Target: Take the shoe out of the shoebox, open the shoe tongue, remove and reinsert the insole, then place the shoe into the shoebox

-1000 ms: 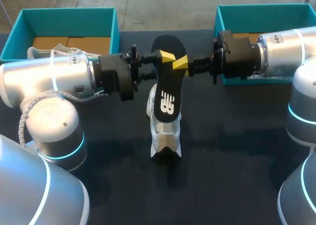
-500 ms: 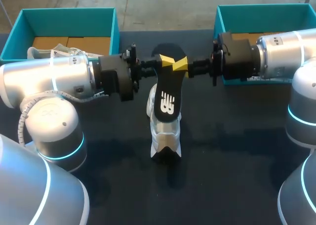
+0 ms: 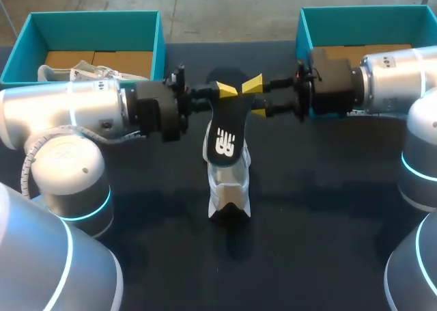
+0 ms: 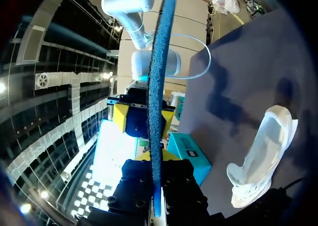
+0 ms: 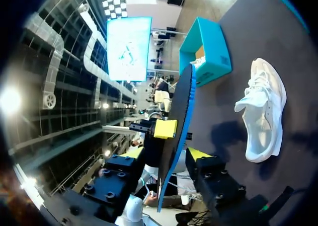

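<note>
A black insole (image 3: 222, 133) with a white logo hangs tilted over the white shoe (image 3: 229, 188), which stands on the dark table. My left gripper (image 3: 224, 91) is shut on the insole's upper part. In the left wrist view the insole (image 4: 159, 87) runs edge-on out of my left gripper (image 4: 155, 179), with the shoe (image 4: 263, 156) off to the side. My right gripper (image 3: 255, 97) faces it from the other side, open. In the right wrist view its fingertips (image 5: 198, 154) stand apart from the insole (image 5: 176, 126), and the shoe (image 5: 263, 112) lies on the table beyond.
A teal shoebox (image 3: 153, 34) at the back left holds another white shoe (image 3: 75, 72). A second teal shoebox (image 3: 304, 24) sits at the back right, behind my right arm. The left box (image 5: 206, 52) also shows in the right wrist view.
My left gripper closed on the insole. My right gripper, which was holding it, has let go and opened. The insole dropped a little and shifted left.
</note>
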### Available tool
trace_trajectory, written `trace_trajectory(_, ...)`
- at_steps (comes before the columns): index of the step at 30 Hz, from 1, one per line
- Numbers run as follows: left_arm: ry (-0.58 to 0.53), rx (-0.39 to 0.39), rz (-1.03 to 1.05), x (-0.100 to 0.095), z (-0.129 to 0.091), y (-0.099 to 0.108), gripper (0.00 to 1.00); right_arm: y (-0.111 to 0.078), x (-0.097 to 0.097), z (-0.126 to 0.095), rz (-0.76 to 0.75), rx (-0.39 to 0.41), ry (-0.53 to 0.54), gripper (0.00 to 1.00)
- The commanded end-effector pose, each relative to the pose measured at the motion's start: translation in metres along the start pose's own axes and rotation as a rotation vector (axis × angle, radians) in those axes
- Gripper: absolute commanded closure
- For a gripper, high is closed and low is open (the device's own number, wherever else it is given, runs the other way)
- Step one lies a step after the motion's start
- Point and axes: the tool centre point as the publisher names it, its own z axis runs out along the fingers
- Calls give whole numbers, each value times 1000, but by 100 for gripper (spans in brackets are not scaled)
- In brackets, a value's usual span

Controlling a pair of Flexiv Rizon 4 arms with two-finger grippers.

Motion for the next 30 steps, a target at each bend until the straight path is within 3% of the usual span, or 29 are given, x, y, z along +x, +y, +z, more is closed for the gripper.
trace_trajectory(1,14,23,-35,3,-9,-4,100,-7,4,-13,-42,-7,-39,0)
trace_trajectory(9,26,62,-221,5,-15,-9,100,-3,7,-23,-211,-28,-112,0)
trace_trajectory(17,48,73,-342,5,-20,-19,100,-4,15,-28,-445,-14,-284,0)
trace_trajectory(30,65,72,-359,6,-23,-22,100,-4,15,-28,-445,-14,-284,0)
